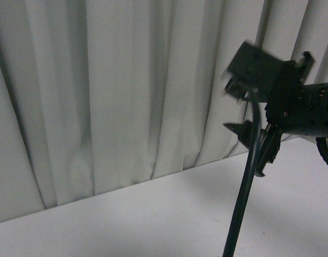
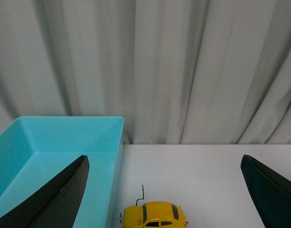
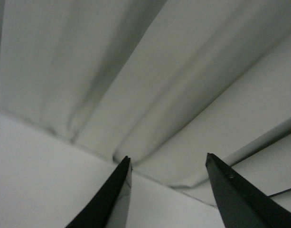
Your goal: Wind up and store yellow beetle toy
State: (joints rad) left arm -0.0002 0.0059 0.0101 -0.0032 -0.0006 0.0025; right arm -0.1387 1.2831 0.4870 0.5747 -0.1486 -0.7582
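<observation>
Small yellow rounded toy car on white surface, just beside turquoise plastic bin; left tool apart, right tool apart, both empty.

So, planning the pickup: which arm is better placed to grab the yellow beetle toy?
Left, probably: the left gripper faces the yellow beetle toy; the right gripper faces only curtain and table.
</observation>
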